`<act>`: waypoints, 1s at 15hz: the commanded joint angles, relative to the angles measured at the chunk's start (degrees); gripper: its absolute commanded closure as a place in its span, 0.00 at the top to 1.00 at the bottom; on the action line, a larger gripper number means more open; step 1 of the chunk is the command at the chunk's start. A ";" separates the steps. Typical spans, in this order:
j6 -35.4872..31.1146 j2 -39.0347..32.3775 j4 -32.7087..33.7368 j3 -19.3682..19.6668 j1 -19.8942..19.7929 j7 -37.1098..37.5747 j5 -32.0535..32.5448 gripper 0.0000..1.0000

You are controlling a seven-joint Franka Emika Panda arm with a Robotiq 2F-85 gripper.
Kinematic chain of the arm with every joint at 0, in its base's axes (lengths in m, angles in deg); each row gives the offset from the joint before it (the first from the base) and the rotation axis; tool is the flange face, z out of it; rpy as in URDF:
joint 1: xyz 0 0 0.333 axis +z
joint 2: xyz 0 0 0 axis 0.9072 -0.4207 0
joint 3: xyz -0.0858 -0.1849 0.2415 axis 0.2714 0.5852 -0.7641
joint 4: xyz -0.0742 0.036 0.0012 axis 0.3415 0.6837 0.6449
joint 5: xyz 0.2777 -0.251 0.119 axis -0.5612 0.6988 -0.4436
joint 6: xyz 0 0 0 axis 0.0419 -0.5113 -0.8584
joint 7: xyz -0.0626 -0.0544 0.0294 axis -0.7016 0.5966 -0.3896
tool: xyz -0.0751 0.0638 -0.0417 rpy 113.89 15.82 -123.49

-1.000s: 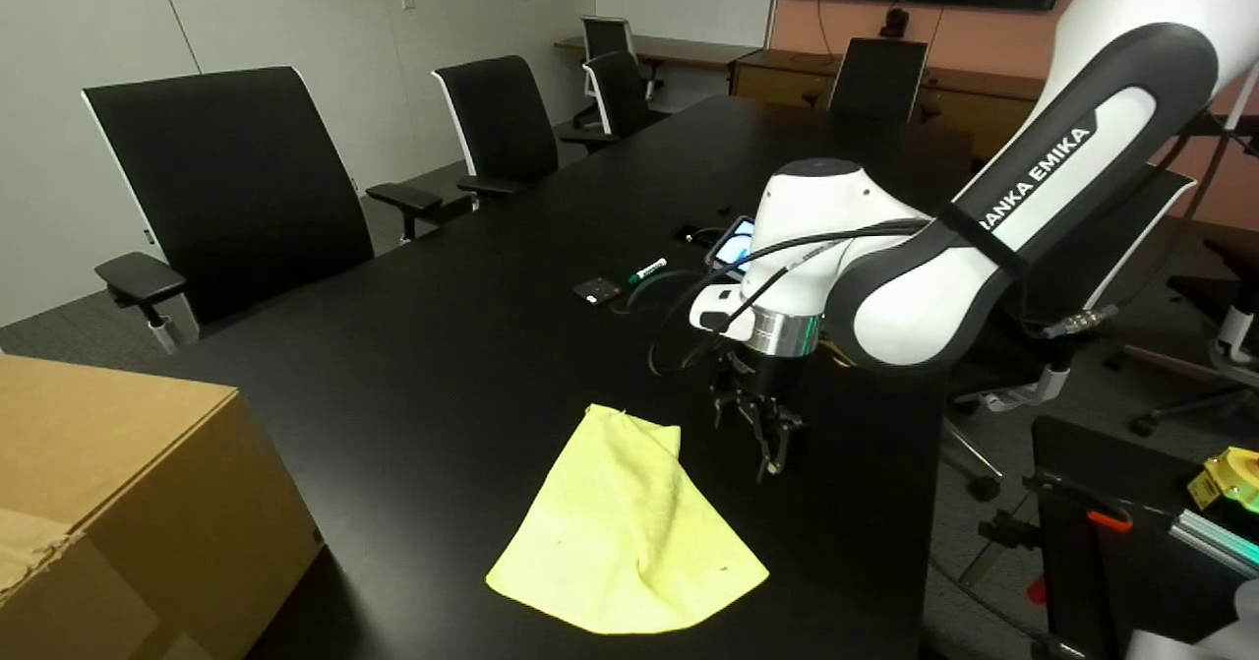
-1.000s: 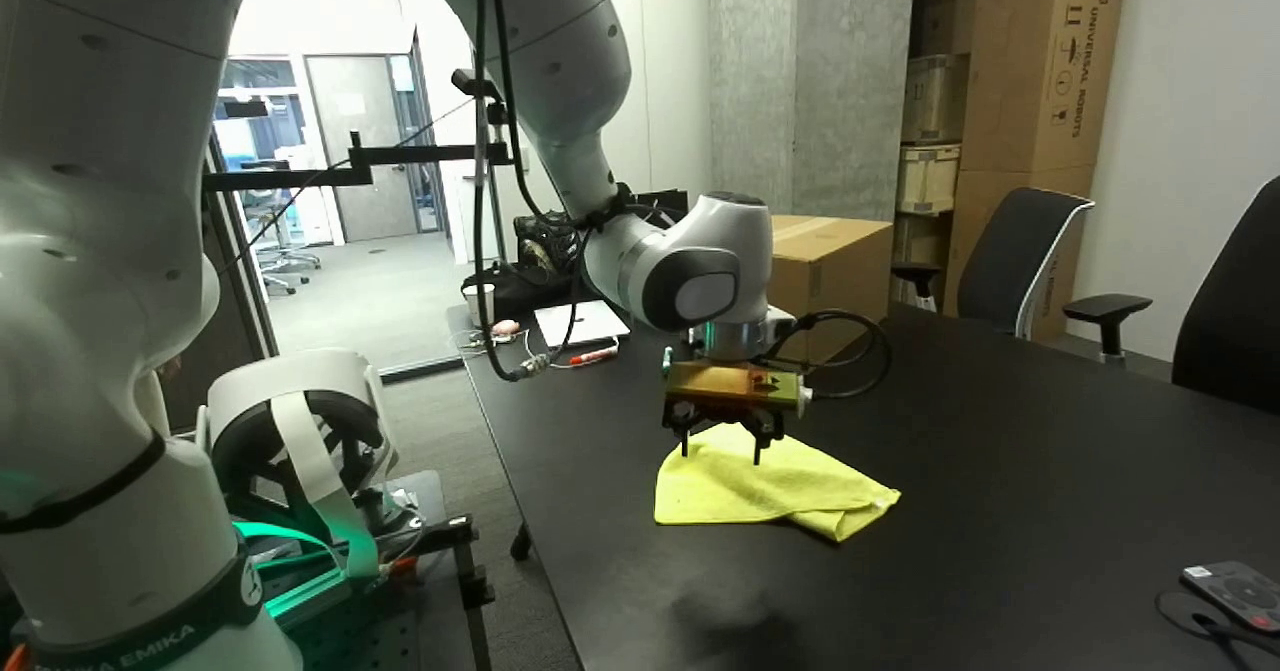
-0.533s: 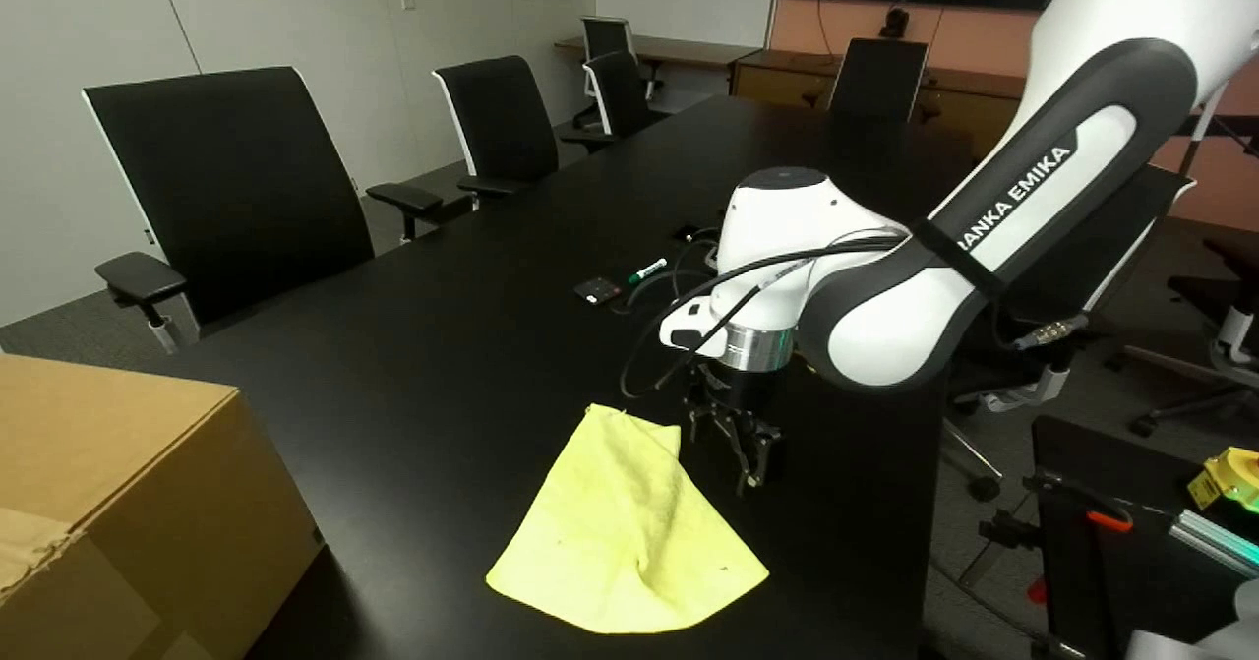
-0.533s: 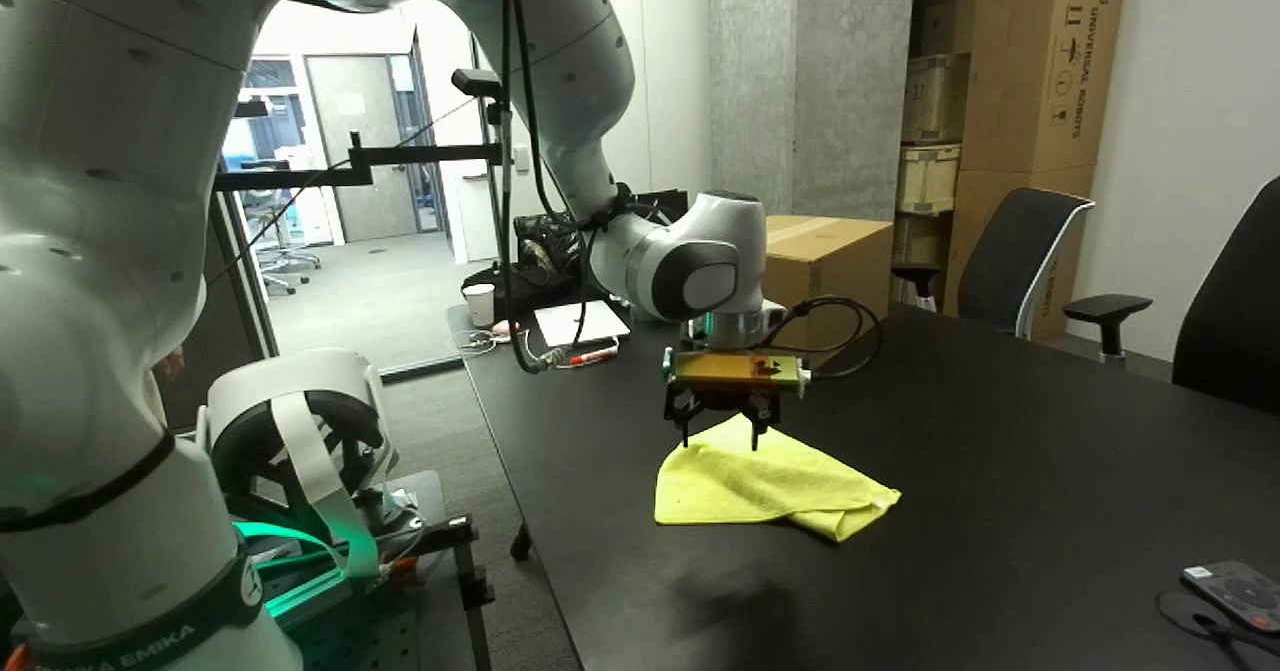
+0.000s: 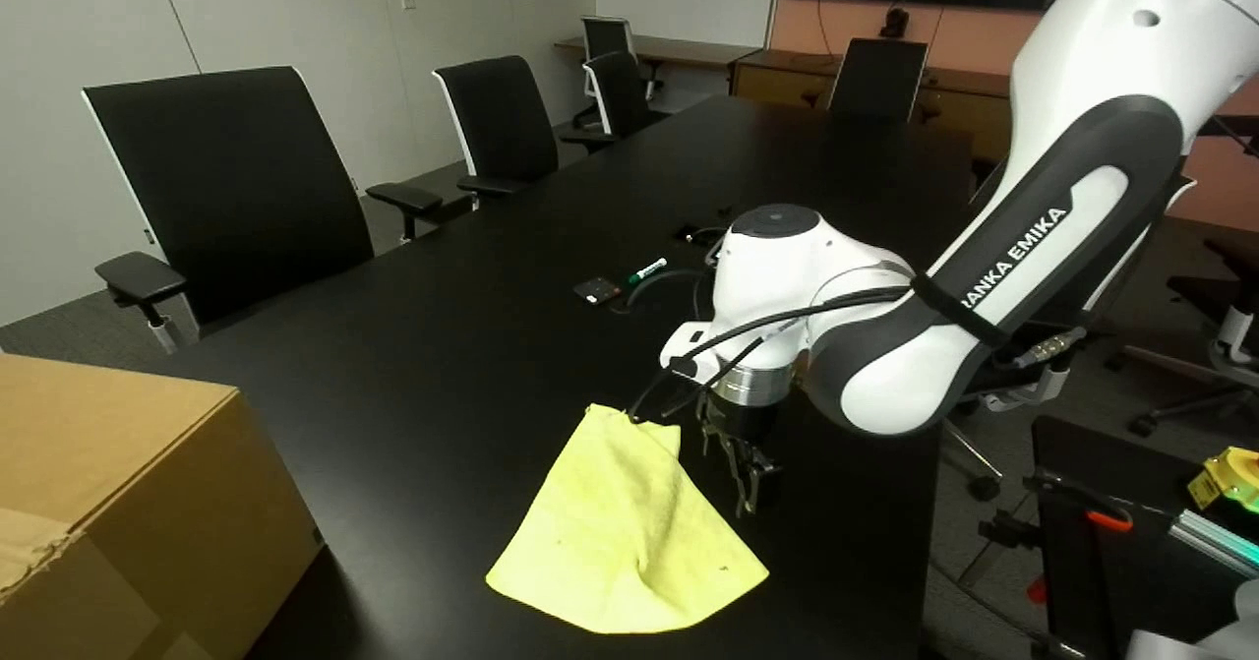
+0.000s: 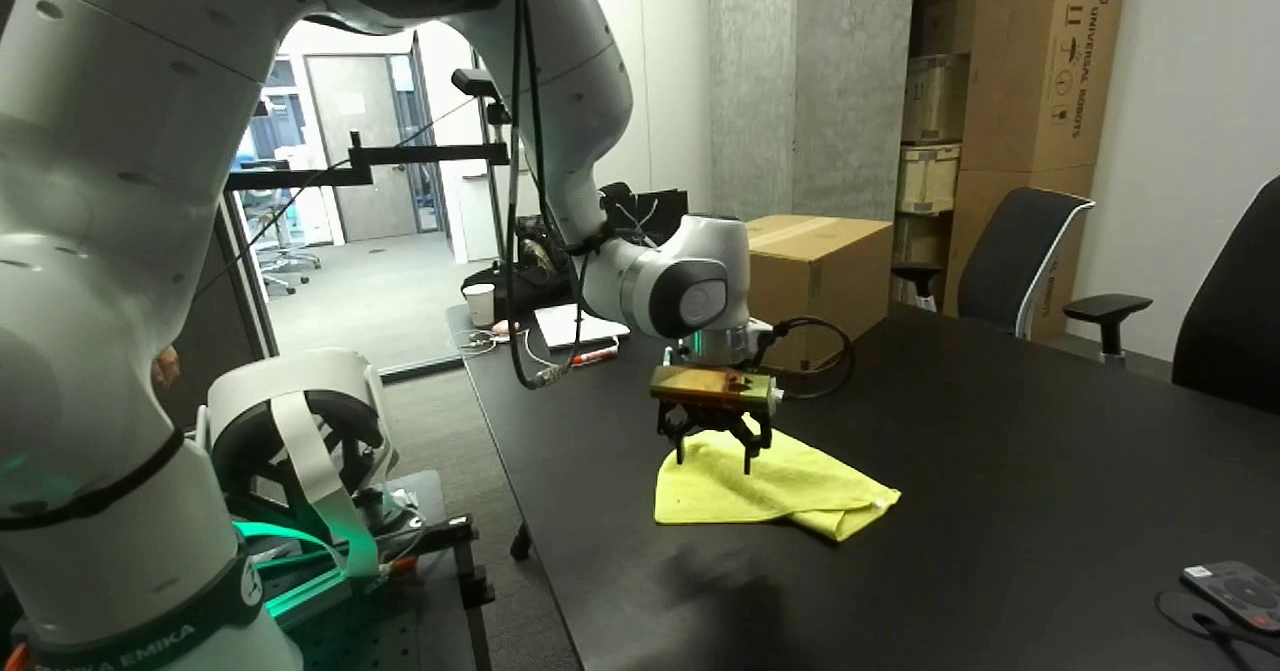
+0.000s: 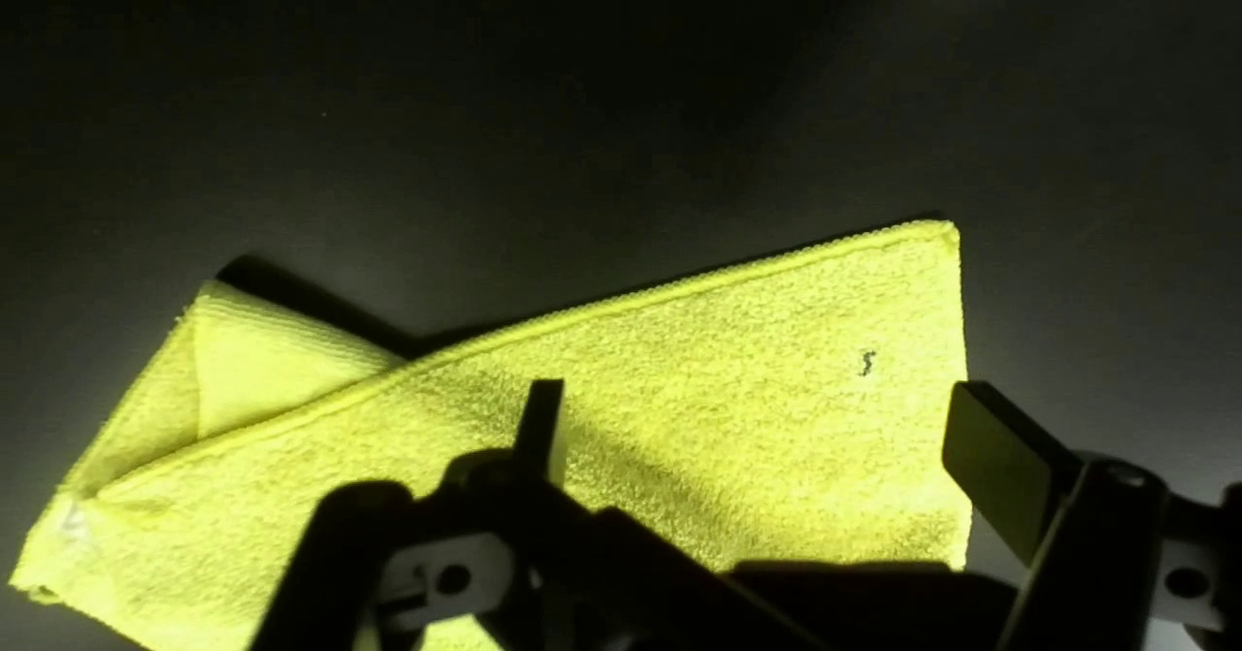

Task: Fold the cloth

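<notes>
In an exterior view, left to right: cloth (image 5: 610,532), loosely folded, on the tabletop (image 5: 423,424); gripper (image 5: 725,483) near its hem, jaws wide apart, empty. Risk: too shallow or too deep a descent may skim the thin edge or drag the fold askew. Legible: "RANKA EMIKA" on the arm (image 5: 1023,247), "UNIVERSAL ROBOTS" on a carton (image 6: 1040,101).

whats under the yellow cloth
The yellow cloth lies on the black table. In the wrist view, a flap of it pokes out from under its upper layer. Whether anything else is underneath cannot be told; the cloth covers that spot.
</notes>
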 commanded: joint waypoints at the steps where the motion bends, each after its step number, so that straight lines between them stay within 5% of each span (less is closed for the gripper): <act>1: -0.53 -0.16 -0.73 0.32 1.61 4.15 2.50 1.00; 6: -0.64 -1.00 -1.09 -2.03 2.71 6.27 1.73 1.00; 15: -1.83 -4.30 -2.45 -7.70 2.16 -0.75 3.10 1.00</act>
